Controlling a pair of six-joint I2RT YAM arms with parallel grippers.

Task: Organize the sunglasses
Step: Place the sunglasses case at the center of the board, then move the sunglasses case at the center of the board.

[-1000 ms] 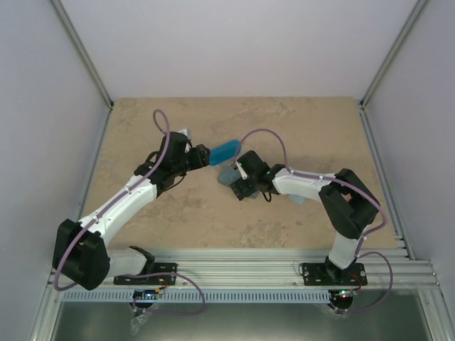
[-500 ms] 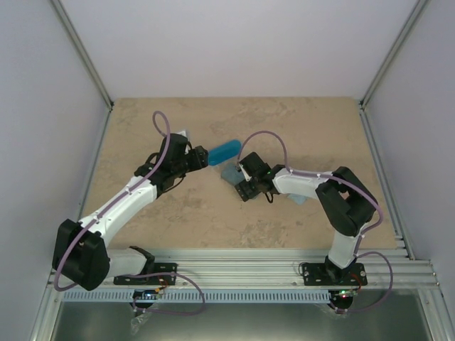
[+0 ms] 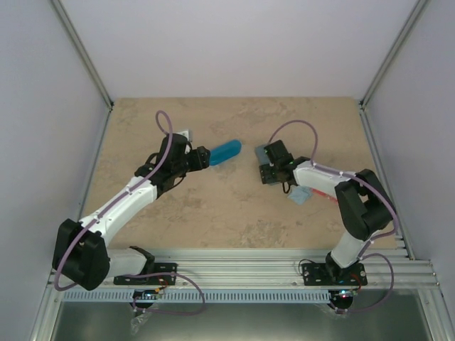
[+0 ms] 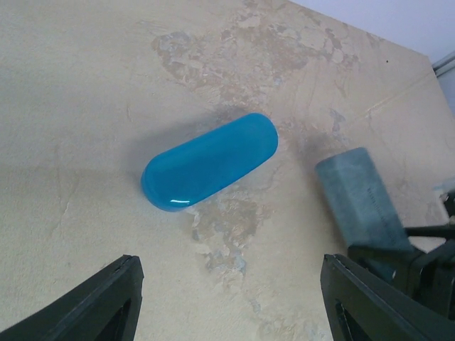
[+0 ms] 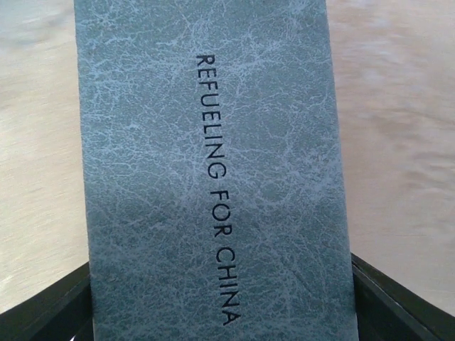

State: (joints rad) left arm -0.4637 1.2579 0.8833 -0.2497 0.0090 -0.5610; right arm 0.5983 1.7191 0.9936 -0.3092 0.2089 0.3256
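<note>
Left end effector [image 4: 229, 273]: jaws wide, nothing in them, hovering over the beige stone-pattern table [image 3: 213, 213]. Glossy blue oval case [image 4: 210, 162] lies on the table just ahead of it, apart from both fingers. Long axis diagonal, near-left to far-right in the wrist view. Lid shut, contents n/k.

Right end effector [image 5: 220, 284]: fingers flank the grey-blue rectangular case w/ leather-look skin [image 5: 213, 163], one at each long edge, at its near end. Looks like contact both sides, but can't tell if truly clamped. Case's long axis runs straight out from the wrist. Also shut, contents unseen.

Red-orange translucent plastic sunglasses [image 3: 321, 192]: only a thin sliver shows under the R forearm, just beside a crumpled light blue cloth [image 3: 299, 196]. ID probable, not certain. Dark wire-framed pair: not visible in any view.

Judgement: neither case is open, so packing looks not yet begun. The red-orange pair lies behind the R end effector, toward the near-right. R arm is far nearer, L well apart.
</note>
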